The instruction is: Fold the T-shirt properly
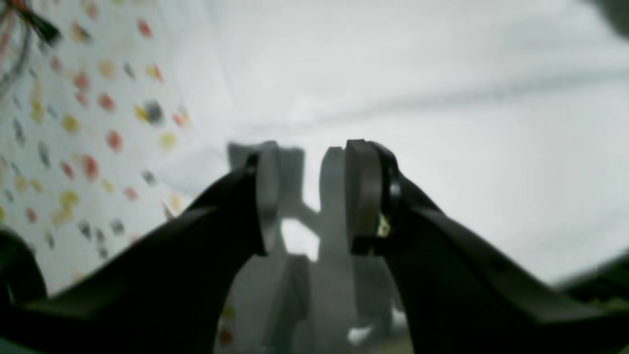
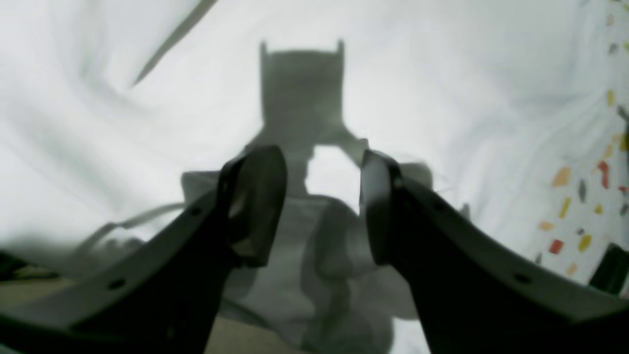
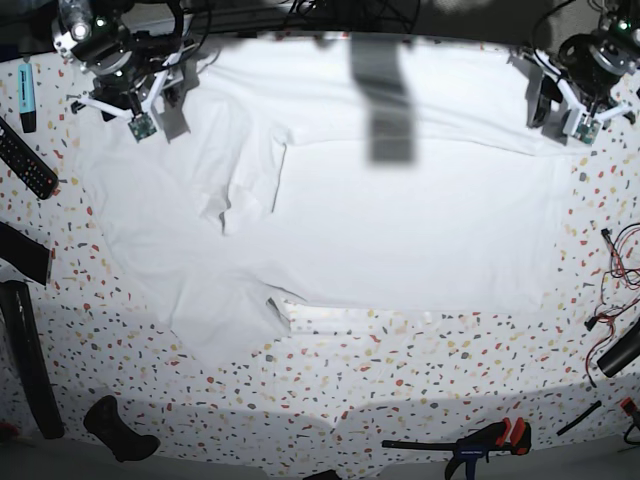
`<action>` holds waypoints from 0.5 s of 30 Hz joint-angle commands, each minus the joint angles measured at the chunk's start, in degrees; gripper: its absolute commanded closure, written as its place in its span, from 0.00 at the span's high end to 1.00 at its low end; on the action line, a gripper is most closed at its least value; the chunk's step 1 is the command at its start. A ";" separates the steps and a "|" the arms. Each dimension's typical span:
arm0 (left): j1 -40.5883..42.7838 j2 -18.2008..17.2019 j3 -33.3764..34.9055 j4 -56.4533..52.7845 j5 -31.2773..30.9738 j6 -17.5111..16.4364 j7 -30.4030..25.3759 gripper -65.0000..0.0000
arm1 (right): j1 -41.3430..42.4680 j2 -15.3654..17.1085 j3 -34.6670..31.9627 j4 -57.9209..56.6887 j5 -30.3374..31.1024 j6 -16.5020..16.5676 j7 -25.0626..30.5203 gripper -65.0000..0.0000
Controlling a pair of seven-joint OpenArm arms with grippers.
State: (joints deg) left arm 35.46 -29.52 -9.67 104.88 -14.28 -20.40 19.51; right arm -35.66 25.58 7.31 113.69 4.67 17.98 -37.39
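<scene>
The left fingers (image 1: 307, 196) stand apart with nothing between them, only their shadow falling on white cloth below. The right fingers (image 2: 322, 206) are likewise apart and empty, hanging over rumpled cloth with a dark shadow of the tool cast ahead of them.

In the base view both sit at the far edge of the tabletop (image 3: 420, 370), the left fingers (image 3: 578, 118) at that view's upper right corner and the right fingers (image 3: 148, 112) at its upper left, each over or just beside a far corner of the shirt (image 3: 400, 220).

The shirt lies spread across the middle of the tabletop, mostly flat on the view's right, wrinkled and partly doubled over on the view's left, where a flap lies folded inward and a lower corner juts toward the near edge.

Around it, a remote (image 3: 25, 158) lies near the left edge, a blue marker (image 3: 27, 95) beyond it, a clamp (image 3: 480, 442) by the near edge, and loose wires (image 3: 615, 270) at the right.
</scene>
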 commanded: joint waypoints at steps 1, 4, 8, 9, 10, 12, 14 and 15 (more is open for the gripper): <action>-0.81 -0.81 -0.46 -0.39 -0.15 0.24 -1.38 0.33 | -0.02 0.63 0.24 1.68 0.02 -0.61 0.94 0.44; -4.35 -0.81 -0.46 -4.46 -0.13 0.20 -2.64 0.33 | 0.61 0.61 0.24 2.95 0.04 -0.57 0.92 0.44; -8.41 -0.83 -0.46 -8.52 -0.11 0.22 -3.06 0.33 | 2.56 0.61 0.24 3.45 0.02 -0.59 0.87 0.44; -9.14 -0.83 -0.46 -8.79 -0.11 0.22 -2.97 0.33 | 3.06 0.63 0.24 3.45 0.02 -0.59 0.87 0.44; -9.64 -0.83 -0.46 -8.81 -0.11 0.22 -3.04 0.33 | 3.65 0.61 0.24 3.45 0.02 -0.57 0.87 0.44; -10.73 -0.83 -0.46 -8.81 -0.13 0.22 -3.13 0.33 | 4.61 0.61 0.24 3.45 0.02 -0.59 0.90 0.44; -11.96 -0.83 -0.48 -8.81 -0.11 0.22 -3.19 0.33 | 5.55 0.61 0.24 3.48 0.02 -0.57 0.96 0.44; -12.68 -0.85 -0.48 -8.81 -0.13 0.22 -3.30 0.33 | 6.08 0.61 0.24 3.48 0.02 -0.59 1.14 0.44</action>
State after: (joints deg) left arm 23.22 -29.36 -9.67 95.33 -14.22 -20.51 17.98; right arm -29.67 25.58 7.31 115.94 4.69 17.85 -37.39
